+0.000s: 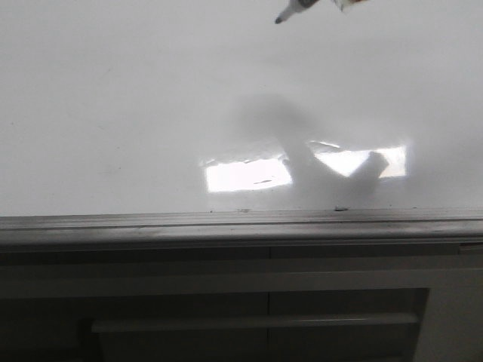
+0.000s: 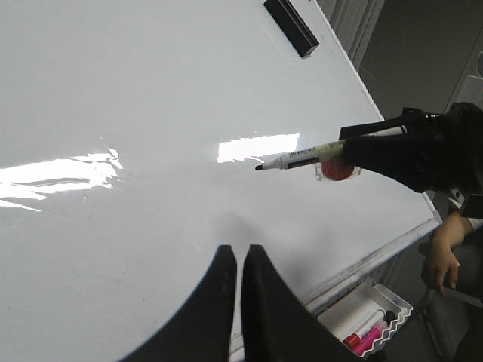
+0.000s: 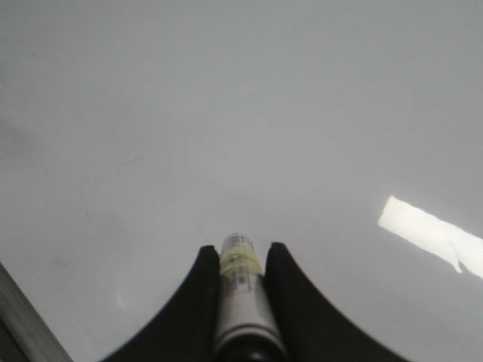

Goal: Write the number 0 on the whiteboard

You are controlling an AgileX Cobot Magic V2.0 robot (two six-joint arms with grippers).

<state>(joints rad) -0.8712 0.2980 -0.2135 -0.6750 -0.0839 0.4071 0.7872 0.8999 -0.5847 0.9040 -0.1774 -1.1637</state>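
Right gripper [image 3: 240, 260] clamped; left fingers [image 2: 219, 279] together.

1. One whiteboard [image 1: 113, 98] in front of me, blank.
2. One marker [image 2: 290, 160], clamped in my right end effector [image 3: 241, 260].
3. One black eraser [image 2: 291, 26] on the board.
4. One tray [image 2: 398, 308] holding spare markers, at least two.
5. Two end effectors, counting my left end effector [image 2: 238, 260].

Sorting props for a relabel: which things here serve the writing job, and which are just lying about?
Job:
whiteboard, still blank
marker, in the right gripper

Lying about:
black eraser on the board
tray of spare markers
left gripper, shut and empty
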